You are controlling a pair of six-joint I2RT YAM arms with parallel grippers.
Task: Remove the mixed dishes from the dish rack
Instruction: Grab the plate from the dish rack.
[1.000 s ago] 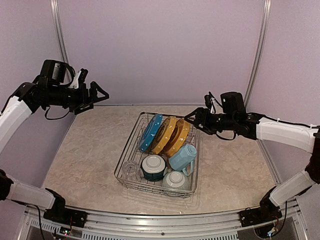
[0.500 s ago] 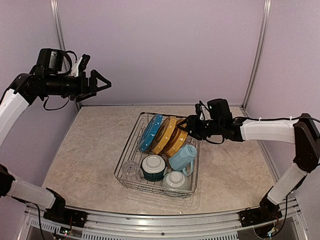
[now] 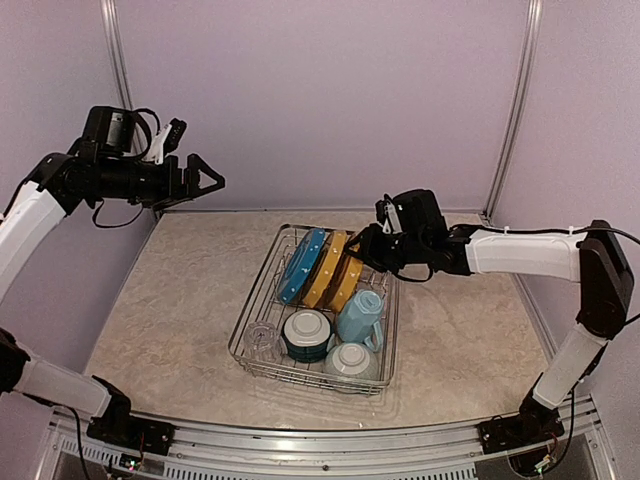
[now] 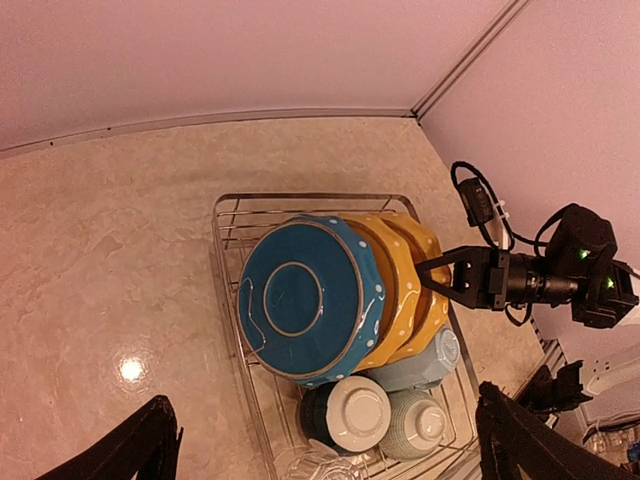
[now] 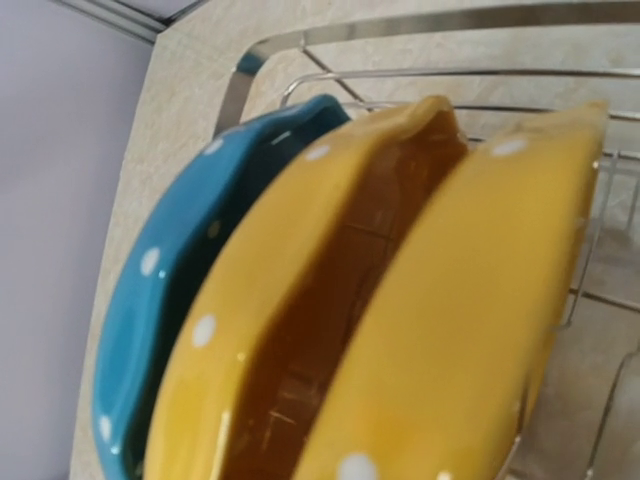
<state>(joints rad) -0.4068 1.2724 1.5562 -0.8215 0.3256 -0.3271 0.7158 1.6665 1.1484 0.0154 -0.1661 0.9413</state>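
Note:
The dish rack point(image 3: 258, 308) stands mid-table. In it a blue plate point(image 3: 300, 265) and two yellow-orange plates point(image 3: 327, 270) point(image 3: 353, 283) stand on edge. A light blue mug point(image 3: 362, 315), a clear glass point(image 3: 262, 340) and two small bowls point(image 3: 307, 333) point(image 3: 351, 360) sit in its near half. My right gripper point(image 3: 364, 248) is closing at the top rim of the rightmost yellow plate point(image 4: 428, 300); its wrist view is filled by the plates point(image 5: 450, 330), with no fingers showing. My left gripper point(image 3: 207, 178) is open and empty, high above the table's back left.
Metal frame posts point(image 3: 512, 110) stand at the back corners against the purple walls. The marbled tabletop point(image 3: 170, 310) spreads left and right of the rack. The right arm's cable point(image 4: 478, 205) hangs over the rack's far right corner.
My right gripper has moved slightly left to the rim of the rightmost yellow plate. My left gripper has shifted slightly right, still high up.

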